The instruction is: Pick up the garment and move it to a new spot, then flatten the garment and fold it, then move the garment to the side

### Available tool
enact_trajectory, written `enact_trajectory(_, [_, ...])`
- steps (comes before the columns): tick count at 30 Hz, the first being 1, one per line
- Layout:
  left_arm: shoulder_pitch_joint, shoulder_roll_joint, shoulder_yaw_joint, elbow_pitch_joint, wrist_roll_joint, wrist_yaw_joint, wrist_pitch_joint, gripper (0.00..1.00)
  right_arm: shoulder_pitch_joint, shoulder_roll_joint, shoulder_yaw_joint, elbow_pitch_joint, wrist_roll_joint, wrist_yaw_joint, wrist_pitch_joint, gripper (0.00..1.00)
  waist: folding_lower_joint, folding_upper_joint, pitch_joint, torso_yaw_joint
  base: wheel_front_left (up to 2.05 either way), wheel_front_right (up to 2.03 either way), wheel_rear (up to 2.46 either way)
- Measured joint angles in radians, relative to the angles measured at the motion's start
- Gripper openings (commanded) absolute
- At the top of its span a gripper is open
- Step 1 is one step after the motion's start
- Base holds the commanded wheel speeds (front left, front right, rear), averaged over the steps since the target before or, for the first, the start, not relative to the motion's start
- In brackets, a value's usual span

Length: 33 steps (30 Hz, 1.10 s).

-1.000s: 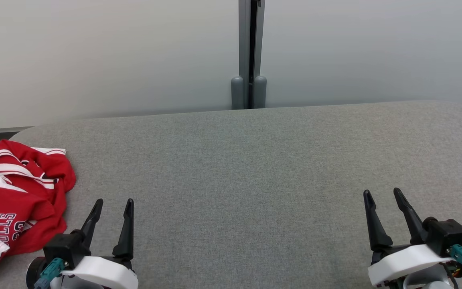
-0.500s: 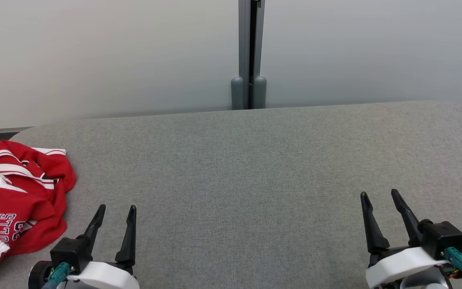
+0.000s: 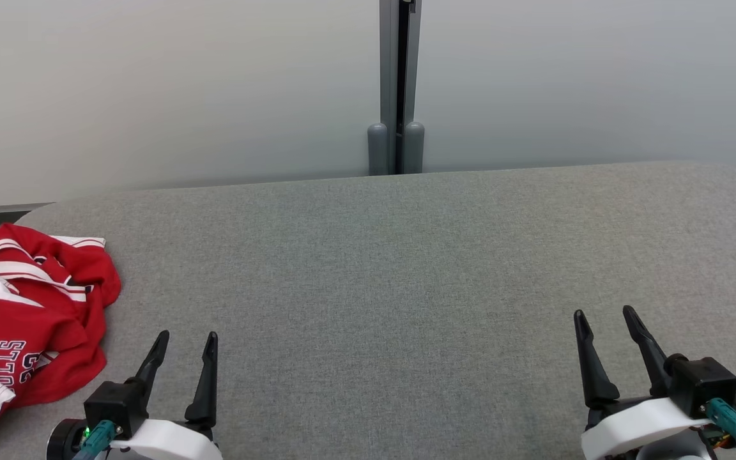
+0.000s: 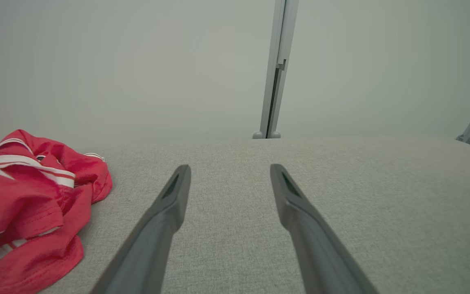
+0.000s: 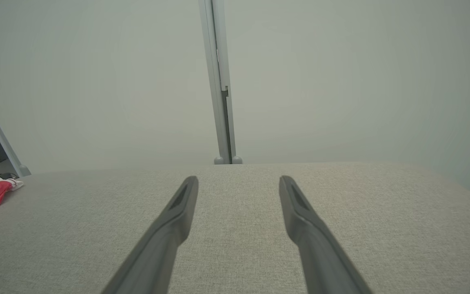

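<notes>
Left gripper (image 3: pixel 188 335): parted, its two fingers spread with grey desk cloth showing between them, nothing held. It stood at the near edge toward the left corner, fingers pointing to the far edge.
Left fingers (image 4: pixel 159 228): dark and tapered, apart along their whole length in the left wrist view. Whether the tips touched the cloth could not be told.
Right gripper (image 3: pixel 602 312): parted about as wide as the other, nothing held. It stood at the near edge toward the right corner, fingers leaning a little leftward.
Right fingers (image 5: pixel 161 237): dark and tapered, spread in the right wrist view, with cloth seen between them.
Garment (image 3: pixel 29 319): red with white stripes and dark lettering, crumpled in a heap at the left edge and partly cut off by the head view's side. It lay just left of the left gripper without touching it, and well apart from the right gripper. In the right wrist view it was a small red patch at the far left.
Desk (image 3: pixel 374 268): grey woven top with rounded far corners.
Wall (image 3: pixel 151 96): pale panels behind the far edge, joined by a grey post (image 3: pixel 397 83) near that edge's middle.
</notes>
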Motion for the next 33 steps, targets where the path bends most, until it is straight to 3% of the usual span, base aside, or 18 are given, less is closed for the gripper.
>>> enact_trajectory(18, [-0.028, -0.009, 0.006, 0.007, 0.018, -0.003, 0.0, 1.0, 0.006, -0.009, -0.023, -0.019, -0.021, 0.0, 0.026, 1.0, 0.0, 0.0, 0.003, 0.043, 0.0, 0.0, 0.0])
enact_trajectory(24, [-0.061, -0.011, 0.016, 0.005, 0.021, 0.0, -0.001, 1.0, 0.011, -0.015, -0.033, -0.064, -0.031, 0.0, 0.045, 1.0, 0.0, 0.0, 0.005, 0.116, 0.0, 0.0, 0.0])
enact_trajectory(33, [-0.085, 0.004, 0.037, 0.016, 0.029, 0.001, -0.001, 1.0, 0.021, -0.008, -0.005, -0.108, -0.033, 0.0, 0.072, 1.0, -0.0001, 0.0, 0.002, 0.284, 0.0, 0.0, 0.0])
